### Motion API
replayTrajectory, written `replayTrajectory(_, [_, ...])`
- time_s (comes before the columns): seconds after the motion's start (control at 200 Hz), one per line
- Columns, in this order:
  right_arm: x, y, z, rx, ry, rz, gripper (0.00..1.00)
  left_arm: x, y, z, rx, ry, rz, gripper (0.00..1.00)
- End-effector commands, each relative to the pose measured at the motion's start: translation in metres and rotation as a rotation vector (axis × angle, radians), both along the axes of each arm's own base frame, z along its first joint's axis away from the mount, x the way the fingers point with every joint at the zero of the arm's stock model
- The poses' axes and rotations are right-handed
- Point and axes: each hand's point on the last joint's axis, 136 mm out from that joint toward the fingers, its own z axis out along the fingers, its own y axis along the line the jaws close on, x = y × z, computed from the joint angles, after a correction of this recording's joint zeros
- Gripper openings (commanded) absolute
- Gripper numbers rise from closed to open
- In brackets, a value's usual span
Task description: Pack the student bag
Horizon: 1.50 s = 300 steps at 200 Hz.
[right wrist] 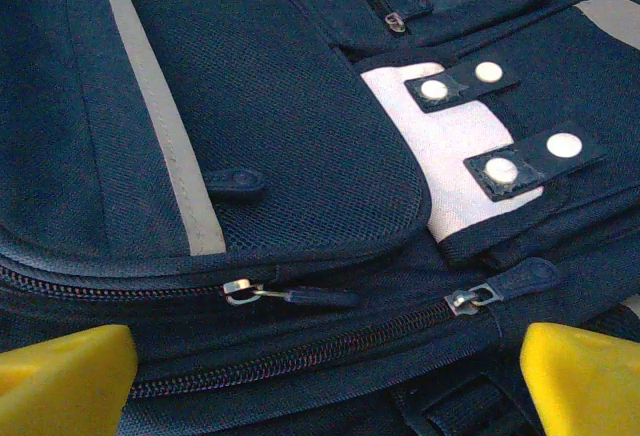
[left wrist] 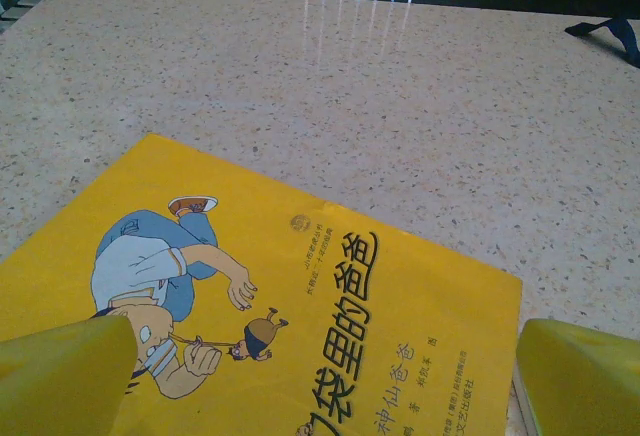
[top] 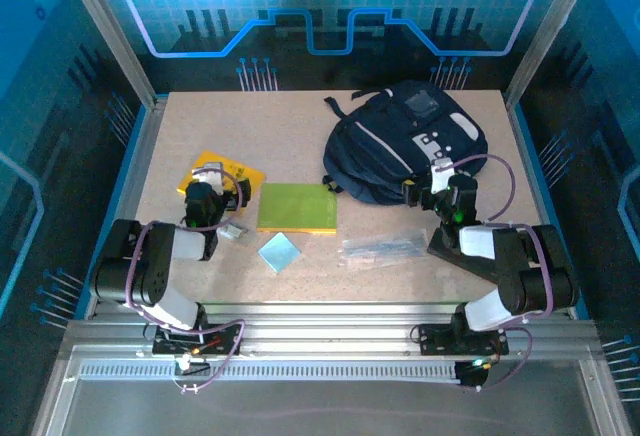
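Both empty claws gape wide: left claw (left wrist: 325,381) over yellow book (left wrist: 330,256), right claw (right wrist: 325,381) at student bag (right wrist: 290,96).

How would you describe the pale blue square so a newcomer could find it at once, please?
Find the big navy bag far right on the table, then go left to the green book. Just on its near side lies the pale blue square, turned like a diamond and smaller than the book.
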Motion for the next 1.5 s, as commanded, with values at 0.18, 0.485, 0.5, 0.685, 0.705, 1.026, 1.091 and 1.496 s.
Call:
replayTrajectory(0.18, [0.004, -0.002, 0.005, -0.001, -0.024, 0.001, 1.00, 0.006, -0.004, 0.009, 0.012, -0.024, -0.026, 0.99])
replayTrajectory(0.485, [0.004, -0.002, 0.005, 0.000, -0.023, 0.004, 1.00, 0.006, -0.002, 0.009, 0.007, -0.023, -0.026, 0.99])
replayTrajectory(0.5, [0.004, -0.002, 0.005, 0.001, -0.022, 0.003, 1.00, 0.006, -0.003, 0.009, 0.008, -0.022, -0.028, 0.99])
replayTrajectory(0.685, [0.007, -0.005, 0.013, -0.007, -0.014, -0.016, 1.00, 0.004, 0.008, 0.011, 0.013, -0.035, 0.038, 0.99])
replayTrajectory(0.705, [0.008, -0.006, 0.016, -0.010, -0.005, -0.029, 1.00, 0.003, 0.009, 0.012, 0.013, -0.039, 0.047, 0.99])
replayTrajectory(1.026, [-0.006, -0.059, 0.062, 0.073, 0.273, -0.426, 1.00, -0.003, 0.002, 0.075, -0.019, -0.023, 0.137, 0.99])
replayTrajectory(1.091, [-0.012, -0.063, 0.062, 0.126, 0.357, -0.466, 1.00, -0.001, -0.006, 0.083, -0.159, -0.003, 0.146, 0.99])
replayTrajectory(1.496, [-0.002, -0.063, 0.034, 0.636, 0.565, -0.409, 1.00, -0.003, -0.130, 0.048, -0.720, 0.295, 0.053, 0.99])
